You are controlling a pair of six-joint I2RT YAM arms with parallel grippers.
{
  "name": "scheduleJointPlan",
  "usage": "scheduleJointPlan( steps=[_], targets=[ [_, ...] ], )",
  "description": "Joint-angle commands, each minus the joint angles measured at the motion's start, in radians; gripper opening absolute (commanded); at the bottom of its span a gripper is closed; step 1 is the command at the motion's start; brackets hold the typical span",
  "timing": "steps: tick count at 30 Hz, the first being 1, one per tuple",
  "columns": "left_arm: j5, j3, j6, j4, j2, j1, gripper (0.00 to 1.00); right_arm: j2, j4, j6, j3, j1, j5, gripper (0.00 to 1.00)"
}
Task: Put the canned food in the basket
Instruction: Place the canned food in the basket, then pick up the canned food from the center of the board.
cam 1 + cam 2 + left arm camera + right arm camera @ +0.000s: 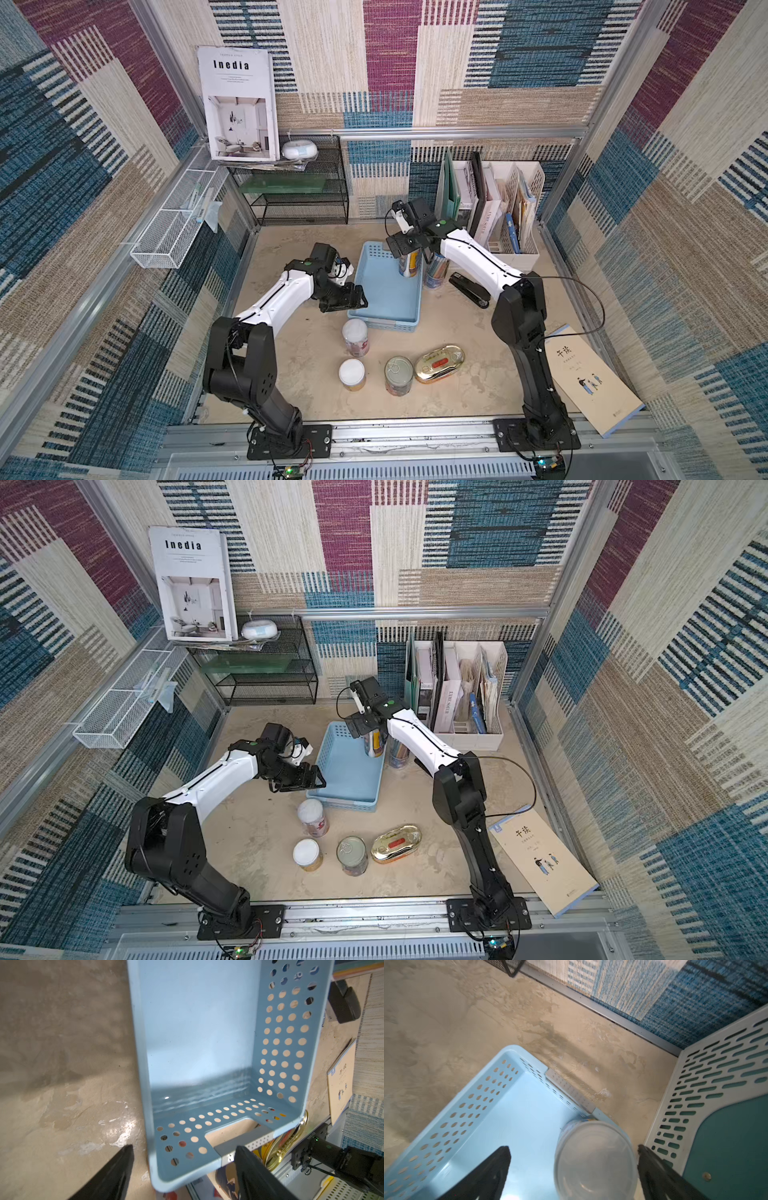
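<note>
Both claws stand wide with nothing held. My right claw (573, 1147) hangs over the far end of the basket (512, 1126), jaws on either side of the white-lidded orange-yellow can (596, 1159) (a clear gap on one side). That can stands upright inside, the only thing in there. My left claw (184, 1146) straddles the basket's near corner, one finger out over the tabletop (457, 324). Four more sit out there: pink can (355, 337), short yellow can (352, 374), silver pull-tab tin (399, 375) and flat oval gold tin (441, 363). I judge them all stiff, smooth and fairly weighty. I'd pinch the cylinders across the body below the lid, and take the low gold tin across its narrow width from above, since it may slip.
</note>
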Motion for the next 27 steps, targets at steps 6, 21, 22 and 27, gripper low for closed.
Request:
scheduleJointPlan(
  steps=[6,21,22,27],
  targets=[
    [-0.075,-0.069,0.027,0.097,-0.215,0.002,0.87,-0.067,0.057,-0.011,0.005,0.019,-0.173,0.99],
    [-0.126,-0.15,-0.029,-0.179,-0.717,-0.07,0.92,-0.348,0.057,0.038,-0.252,0.146,-0.122,0.99],
    [-0.166,-0.146,-0.047,-0.194,-0.744,-0.1,0.92,-0.379,0.067,0.049,-0.293,0.156,-0.111,0.99],
    [-0.263,-0.122,-0.127,-0.268,-0.751,-0.187,0.86,-0.546,0.103,0.095,-0.48,0.206,-0.057,0.99]
  ],
)
